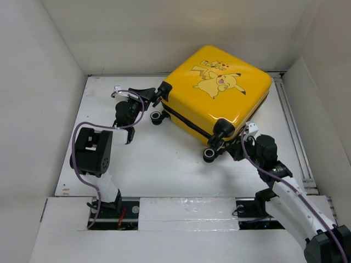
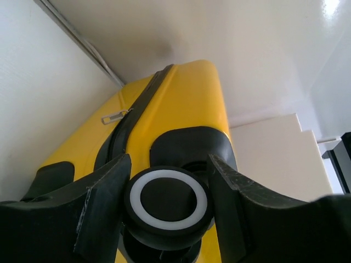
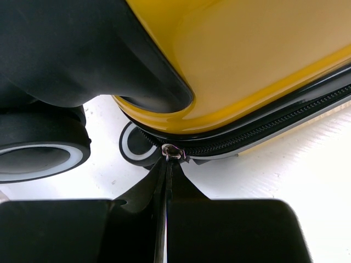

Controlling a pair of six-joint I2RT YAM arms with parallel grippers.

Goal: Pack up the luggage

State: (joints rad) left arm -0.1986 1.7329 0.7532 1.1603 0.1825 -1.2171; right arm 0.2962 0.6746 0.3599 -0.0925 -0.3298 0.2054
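Luggage (image 1: 219,93) lies flat on the table (image 1: 164,159), far-right part, print side up, turned at an angle with its wheeled end facing near-left; lid down on the base. Left gripper (image 2: 168,164) at the far-left corner, fingers standing either side of a caster wheel (image 2: 167,201), both pads at or just beside its rim; cannot tell whether they are pressing on it or only bracketing it. Right gripper (image 3: 167,164) at the near wheeled corner, jaws fully together, tips pinched on the zipper pull (image 3: 173,152) where the zipper (image 3: 274,129) turns under the shell. Teeth to the right of the pull look meshed; the run to the left is hidden behind the wheel housing. Judged step: bracing the case with one arm while the other runs the zip round. Risks from here: the pinch on the pull is thin and right at the fingertips, so a tug off the line of the track could strip it out of the jaws. The corner bend is where a slider tends to bind (a hard pull there would drag the case rather than the slider). A caster is a poor anchor: it can swivel or roll between the pads, letting the glossy shell pivot on the table. The right fingers also sit close under the wheel housing and could snag on it.
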